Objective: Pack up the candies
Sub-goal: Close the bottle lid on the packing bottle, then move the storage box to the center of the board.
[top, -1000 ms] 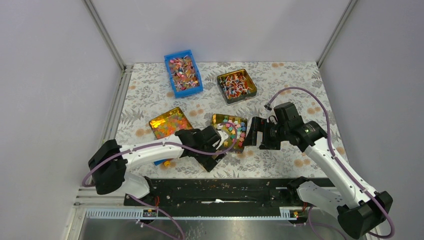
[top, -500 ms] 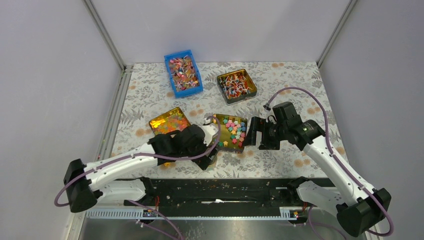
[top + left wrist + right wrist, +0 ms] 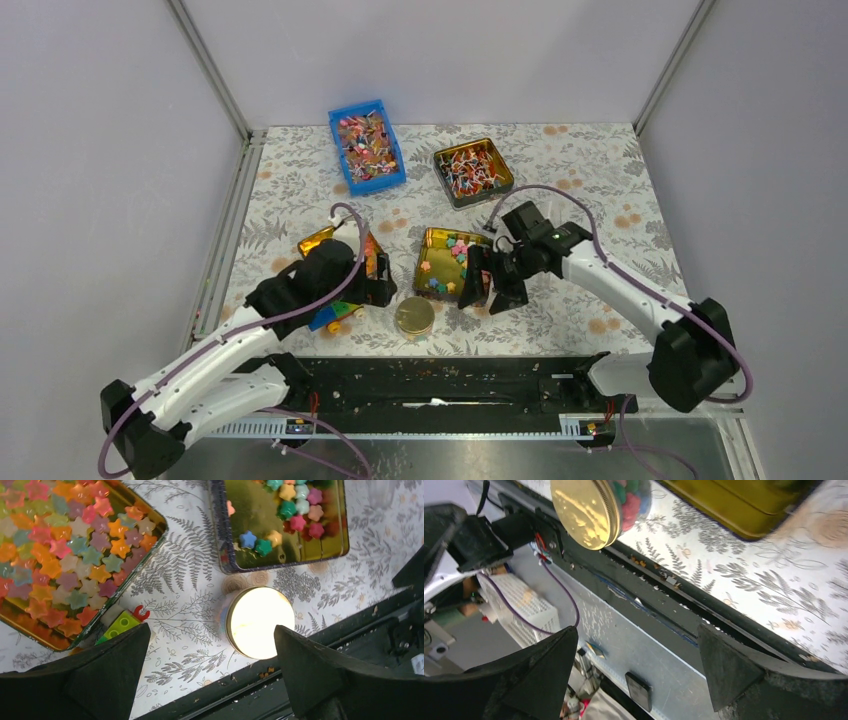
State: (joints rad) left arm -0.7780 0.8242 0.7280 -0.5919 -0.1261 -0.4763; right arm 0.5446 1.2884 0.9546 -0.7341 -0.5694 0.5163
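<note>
The candies point(image 3: 462, 258), small opaque stars in pink, green, blue and yellow, lie in a gold tin point(image 3: 432, 272) at mid-table; they also show in the left wrist view point(image 3: 296, 511). A clear jar with a gold lid point(image 3: 414, 316) stands upright in front of that tin, with coloured candies inside point(image 3: 630, 504). My left gripper point(image 3: 378, 288) is open and empty, left of the jar point(image 3: 260, 622). My right gripper point(image 3: 487, 293) is open and empty, over the tin's front right corner, right of the jar.
A gold tin of translucent orange-pink gummy stars point(image 3: 335, 245) sits left of my left gripper. A green and blue toy block point(image 3: 117, 625) lies in front of it. A blue bin point(image 3: 367, 147) and a gold tin of wrapped candies point(image 3: 473, 172) stand at the back. A black rail point(image 3: 450, 375) borders the front edge.
My left gripper has drawn back to the left and uncovered the jar, which now stands free. My right gripper has moved left and forward to the tin's front right corner.
</note>
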